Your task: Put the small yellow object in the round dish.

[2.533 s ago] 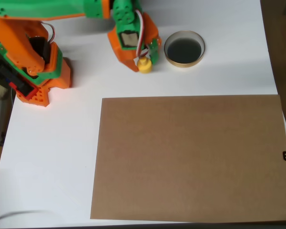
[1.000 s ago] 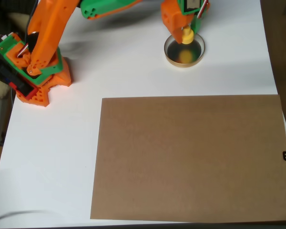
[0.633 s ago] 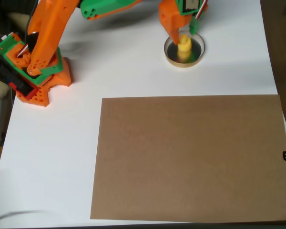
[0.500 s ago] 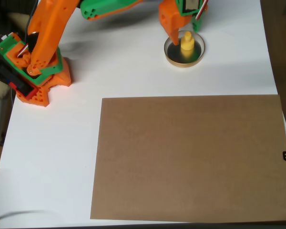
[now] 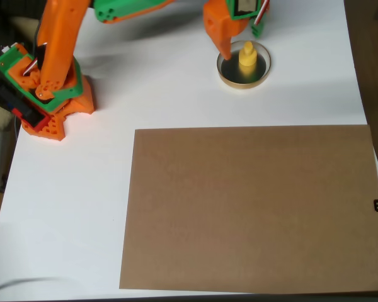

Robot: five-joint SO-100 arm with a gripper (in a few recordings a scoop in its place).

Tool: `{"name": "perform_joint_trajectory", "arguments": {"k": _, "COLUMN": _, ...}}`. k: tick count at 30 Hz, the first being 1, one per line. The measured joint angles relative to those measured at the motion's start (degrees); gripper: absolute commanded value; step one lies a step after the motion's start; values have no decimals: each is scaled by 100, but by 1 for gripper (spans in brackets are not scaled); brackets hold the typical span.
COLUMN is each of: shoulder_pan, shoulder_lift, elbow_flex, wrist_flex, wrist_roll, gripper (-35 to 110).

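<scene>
The small yellow object [image 5: 247, 55] stands upright inside the round dish [image 5: 243, 83], a shallow gold-rimmed dish with a dark glossy inside, near the top of the overhead view. My orange and green gripper [image 5: 242, 36] hovers just above and behind the dish, open, with nothing between its fingers. The orange finger [image 5: 222, 43] points down at the dish's left rim; the green finger sits at the upper right.
A large brown cardboard sheet [image 5: 252, 207] covers the lower right of the white table. The arm's orange base [image 5: 47, 100] stands at the left edge. The table's right edge runs well to the right of the dish.
The gripper carried the yellow object from left of the dish to above it, opened and let it drop into the dish. Since then the gripper has shifted slightly left.
</scene>
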Motion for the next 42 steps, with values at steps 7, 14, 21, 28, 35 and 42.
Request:
{"name": "perform_joint_trajectory", "arguments": {"k": 7, "shoulder_pan": 396, "shoulder_lift": 2030, "elbow_flex": 2461, "wrist_flex": -510, "wrist_roll": -501, "gripper": 26}}
{"name": "perform_joint_trajectory", "arguments": {"k": 14, "shoulder_pan": 1028, "shoulder_lift": 3823, "elbow_flex": 4087, "wrist_flex": -580, "wrist_roll": -861, "gripper": 27}}
{"name": "perform_joint_trajectory", "arguments": {"k": 21, "shoulder_pan": 1854, "shoulder_lift": 5238, "elbow_flex": 5045, "wrist_flex": -536, "wrist_roll": -1037, "gripper": 27}}
{"name": "perform_joint_trajectory", "arguments": {"k": 28, "shoulder_pan": 2725, "shoulder_lift": 6495, "elbow_flex": 6082, "wrist_flex": -703, "wrist_roll": -1046, "gripper": 27}}
{"name": "perform_joint_trajectory", "arguments": {"k": 35, "shoulder_pan": 3542, "shoulder_lift": 7708, "elbow_flex": 6785, "wrist_flex": -940, "wrist_roll": -826, "gripper": 26}}
{"name": "perform_joint_trajectory", "arguments": {"k": 42, "shoulder_pan": 4456, "shoulder_lift": 8613, "elbow_flex": 7181, "wrist_flex": -1450, "wrist_roll": -176, "gripper": 27}}
